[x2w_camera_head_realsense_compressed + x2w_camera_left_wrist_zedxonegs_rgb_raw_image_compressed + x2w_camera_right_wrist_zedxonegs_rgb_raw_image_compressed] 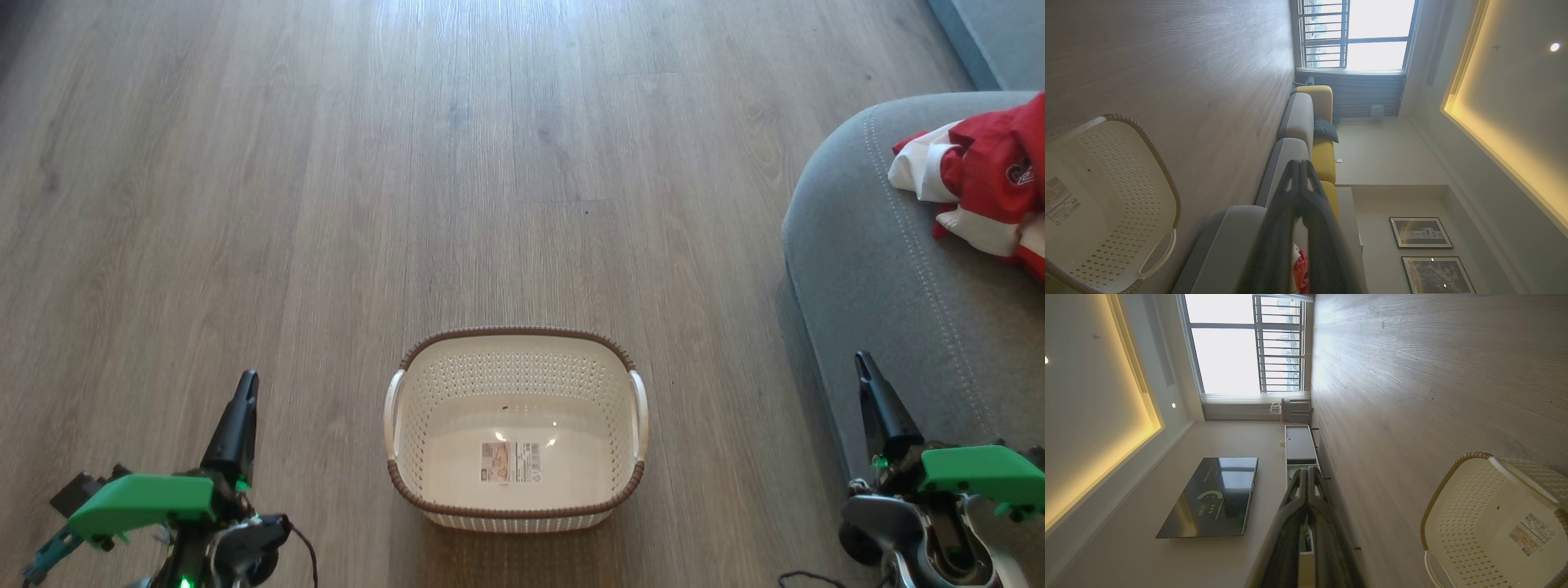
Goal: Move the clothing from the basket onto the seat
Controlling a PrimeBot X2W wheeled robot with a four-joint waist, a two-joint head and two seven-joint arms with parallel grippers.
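Observation:
The cream-white basket [516, 429] stands on the wood floor in front of me, with nothing in it but the paper label on its bottom. Red and white clothing [984, 180] lies bunched on the grey seat [890, 269] at the right edge. My left gripper [242, 392] rests at the lower left, left of the basket, its fingers pressed together and holding nothing [1299, 165]. At the lower right my right gripper [864, 367] hangs beside the seat's edge, shut and holding nothing [1308, 471]. The basket [1106, 200] [1498, 518] shows in both wrist views, and a strip of red clothing [1301, 267] peeks past the left fingers.
Bare wood floor [408, 163] stretches ahead and to the left of the basket. A grey and yellow sofa [1306, 134] runs toward a window. A dark television [1212, 496] hangs on the wall above a low cabinet [1298, 443].

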